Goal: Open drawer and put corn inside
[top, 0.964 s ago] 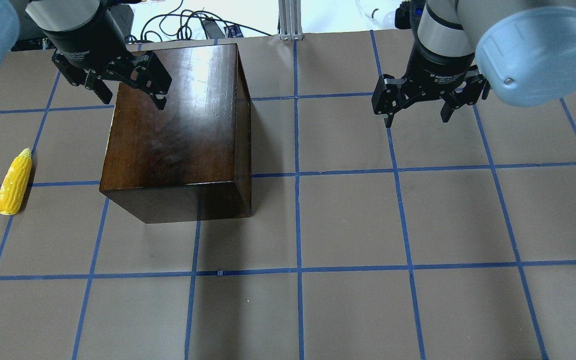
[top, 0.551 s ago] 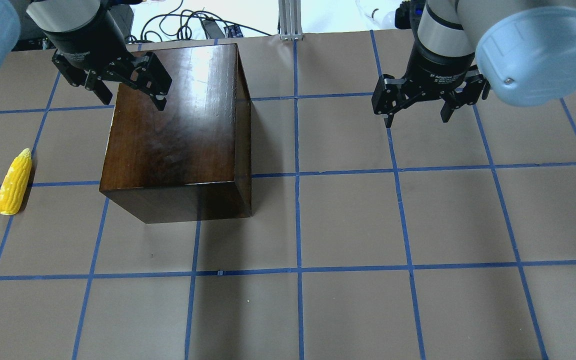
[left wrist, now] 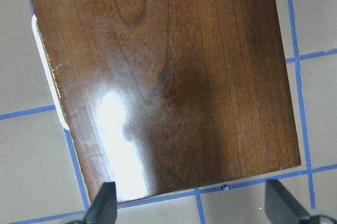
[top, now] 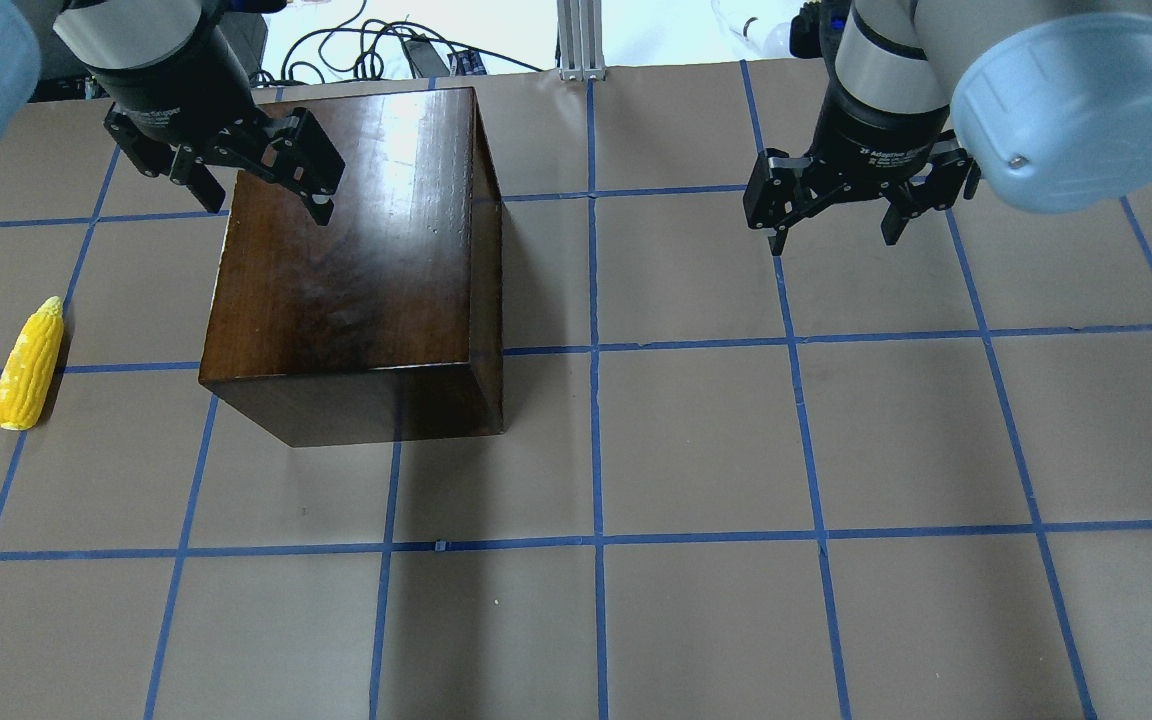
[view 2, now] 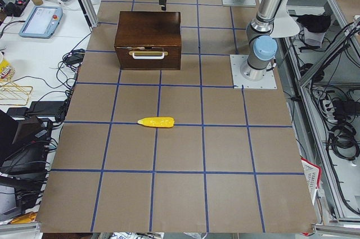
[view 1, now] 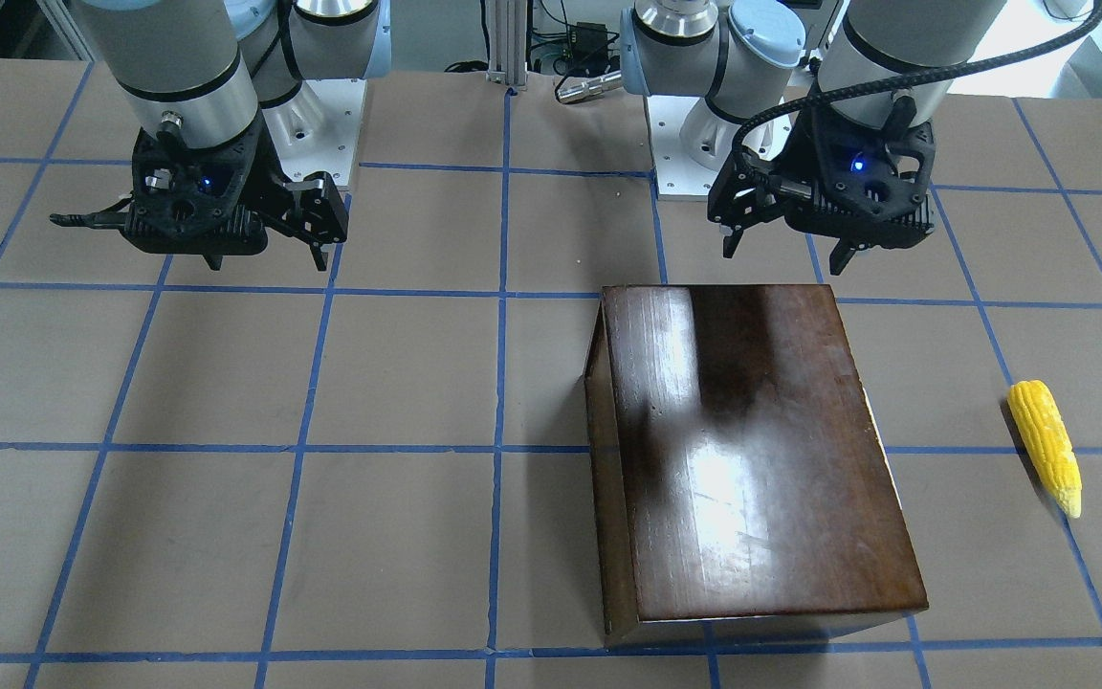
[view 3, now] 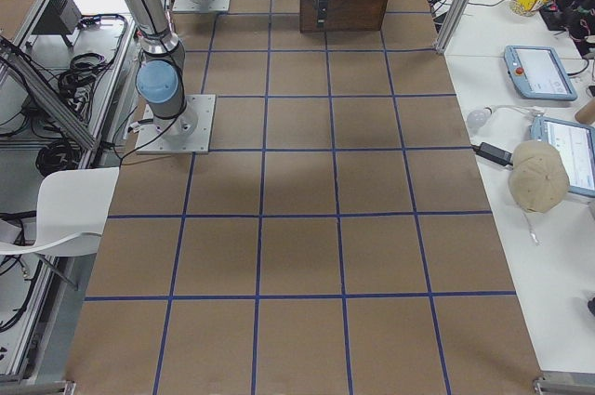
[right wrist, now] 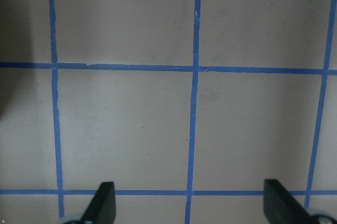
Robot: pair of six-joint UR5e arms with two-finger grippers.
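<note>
**Task not yet begun.** The drawer (view 2: pixel 169 59) of the wooden box (top: pixel 351 260) is shut, its pale handle (view 2: pixel 149 54) facing the robot's left. The corn (top: pixel 28 365) lies on the bench (top: pixel 696 440), on that same side and well apart from the box. Opening and loading both remain. The corn's long axis runs roughly parallel to the drawer front, tapered tip pointing away from the robot (leaning slightly boxward). The left pincer (top: pixel 261 200), spread and empty, hangs over the box top. The right pincer (top: pixel 834 240), likewise spread, hangs over the bench.
</note>
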